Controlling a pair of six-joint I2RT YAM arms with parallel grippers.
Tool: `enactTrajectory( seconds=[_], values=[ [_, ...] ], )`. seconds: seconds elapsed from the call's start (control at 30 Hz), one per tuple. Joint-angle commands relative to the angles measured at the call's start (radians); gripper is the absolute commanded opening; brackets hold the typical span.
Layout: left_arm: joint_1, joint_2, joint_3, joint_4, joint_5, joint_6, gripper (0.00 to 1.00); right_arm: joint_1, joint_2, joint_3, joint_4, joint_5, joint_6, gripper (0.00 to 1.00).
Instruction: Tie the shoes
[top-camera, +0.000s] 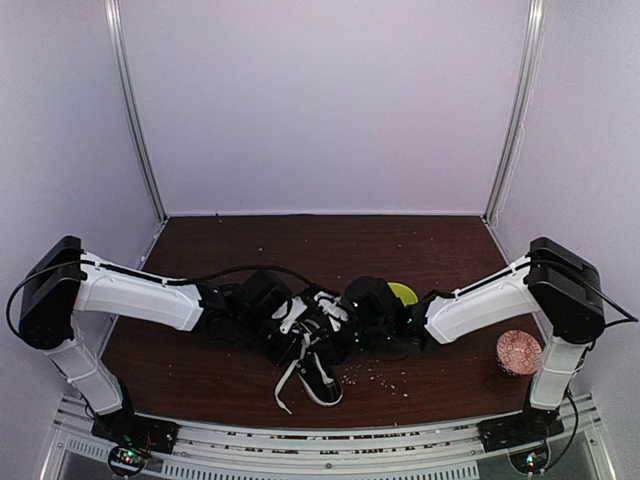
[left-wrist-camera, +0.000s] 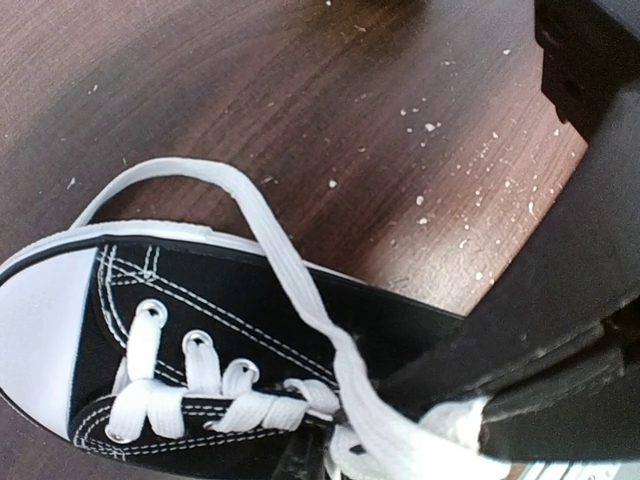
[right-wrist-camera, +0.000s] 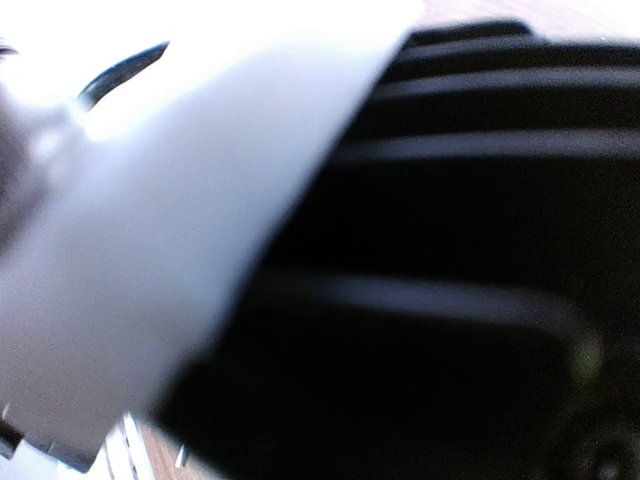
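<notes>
The left fingers (left-wrist-camera: 540, 330) looked closed down on the white lace (left-wrist-camera: 300, 285), which ran into them from a slack loop lying out over the tabletop (left-wrist-camera: 300, 90). The right fingers (top-camera: 350, 320) were shut and pressed in close on the other side, but their own camera gave only a blur, so I could not tell whether they had hold of anything. Between the two sat the sneaker (top-camera: 318, 372), toe cap (left-wrist-camera: 35, 340) pointing towards the arms' bases and a loose lace end trailing beside it. I judged the flat lace soft, limp and apt to slip, best pinched near its end. The canvas shoe seemed light enough to drag if pulled hard. The near edge of the tabletop lay just beyond the toe, leaving little room there, while the far half stood open. A patterned cup (top-camera: 518, 352) and a yellow-green thing (top-camera: 403, 293) sat off to the right.
</notes>
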Motion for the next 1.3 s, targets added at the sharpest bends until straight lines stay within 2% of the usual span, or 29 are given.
enactTrajectory(
  seconds=[0.0, 0.17, 0.37, 0.53, 0.77, 0.97, 1.03, 1.27],
  values=[
    [-0.007, -0.050, 0.008, 0.179, -0.034, 0.031, 0.02, 0.007, 0.004, 0.030, 0.019, -0.029, 0.002, 0.00],
    [-0.007, -0.098, -0.051, 0.206, -0.055, 0.000, 0.00, 0.006, -0.027, 0.011, -0.003, 0.009, 0.013, 0.00],
    [-0.001, -0.121, -0.104, 0.221, -0.031, -0.105, 0.00, -0.011, -0.087, -0.063, -0.017, 0.044, 0.045, 0.12],
    [0.022, -0.153, -0.182, 0.316, 0.015, -0.212, 0.00, -0.015, -0.130, -0.120, -0.021, 0.053, 0.054, 0.23],
    [0.042, -0.181, -0.233, 0.355, 0.023, -0.282, 0.00, -0.015, -0.162, -0.151, -0.020, 0.047, 0.074, 0.39],
    [0.047, -0.187, -0.251, 0.372, 0.032, -0.298, 0.00, -0.014, -0.165, -0.136, 0.001, 0.054, 0.123, 0.43],
    [0.048, -0.180, -0.251, 0.372, 0.037, -0.294, 0.07, -0.014, -0.159, -0.129, 0.014, 0.049, 0.139, 0.44],
    [0.050, -0.146, -0.199, 0.330, 0.066, -0.219, 0.19, -0.014, -0.144, -0.126, 0.051, 0.041, 0.161, 0.44]
  ],
)
